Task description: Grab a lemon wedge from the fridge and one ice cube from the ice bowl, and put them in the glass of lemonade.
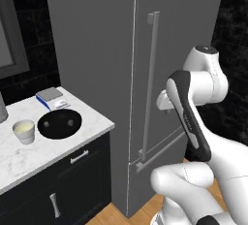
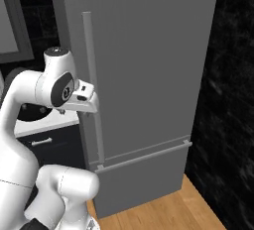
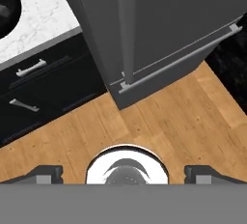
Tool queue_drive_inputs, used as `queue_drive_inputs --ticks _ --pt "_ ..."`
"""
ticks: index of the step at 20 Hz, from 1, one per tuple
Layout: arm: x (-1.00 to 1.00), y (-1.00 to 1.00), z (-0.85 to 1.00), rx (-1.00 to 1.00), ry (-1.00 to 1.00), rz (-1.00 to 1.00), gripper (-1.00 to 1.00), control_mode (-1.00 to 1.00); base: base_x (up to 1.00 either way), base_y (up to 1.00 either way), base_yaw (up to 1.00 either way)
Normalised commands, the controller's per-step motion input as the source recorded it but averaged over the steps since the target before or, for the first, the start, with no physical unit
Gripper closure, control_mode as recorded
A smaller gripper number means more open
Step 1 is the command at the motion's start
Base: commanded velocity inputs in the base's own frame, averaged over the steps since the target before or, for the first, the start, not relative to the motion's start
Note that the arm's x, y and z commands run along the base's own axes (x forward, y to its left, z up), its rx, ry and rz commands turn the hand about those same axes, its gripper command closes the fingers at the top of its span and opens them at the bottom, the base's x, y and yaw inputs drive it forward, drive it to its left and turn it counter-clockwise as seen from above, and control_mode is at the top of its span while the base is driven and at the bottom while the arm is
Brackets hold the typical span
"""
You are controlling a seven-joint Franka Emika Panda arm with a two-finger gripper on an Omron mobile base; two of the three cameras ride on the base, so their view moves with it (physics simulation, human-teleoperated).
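Note:
The tall grey fridge (image 1: 97,49) stands with its doors shut, so the lemon wedge is hidden. My gripper (image 3: 125,174) is open and empty, pointing down at the wood floor in front of the fridge. In the base views the hand hovers right beside the long vertical bar handle (image 1: 151,83) (image 2: 92,75), about halfway up. On the marble counter to the left sit the wide black ice bowl (image 1: 59,123), with small pale pieces in it, and the off-white glass of lemonade (image 1: 24,131). The bowl's edge also shows in the hand view (image 3: 7,6).
A flat grey-and-blue slab (image 1: 52,98) lies on the counter (image 1: 29,161) behind the bowl. Dark drawers with metal pulls (image 3: 30,67) sit below the counter. A horizontal bar handle (image 2: 149,154) crosses the fridge's lower drawer. A black wall (image 2: 228,100) borders the fridge's right side.

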Motion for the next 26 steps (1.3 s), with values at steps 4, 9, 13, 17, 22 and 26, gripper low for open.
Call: queue_drive_inputs --ticks 4,9,13,17,22,26 --pt "0.00 0.00 0.63 -0.07 -0.31 0.04 -1.00 -1.00 0.00 0.00 0.00" --pt "0.28 -0.09 0.55 -0.15 0.16 0.00 -1.00 -1.00 0.00 0.00 0.00" --pt "0.97 -0.53 0.01 0.11 0.07 -0.03 -1.00 -1.00 0.00 0.00 0.00" --pt "0.77 -0.10 0.00 0.22 -0.06 -0.01 -1.00 -1.00 0.00 0.00 0.00" --pt "0.27 0.43 0.03 0.10 -0.13 0.07 -1.00 -1.00 0.00 0.00 0.00" --pt "0.80 0.36 0.00 0.00 -0.03 0.00 -1.00 -1.00 0.00 0.00 0.00"
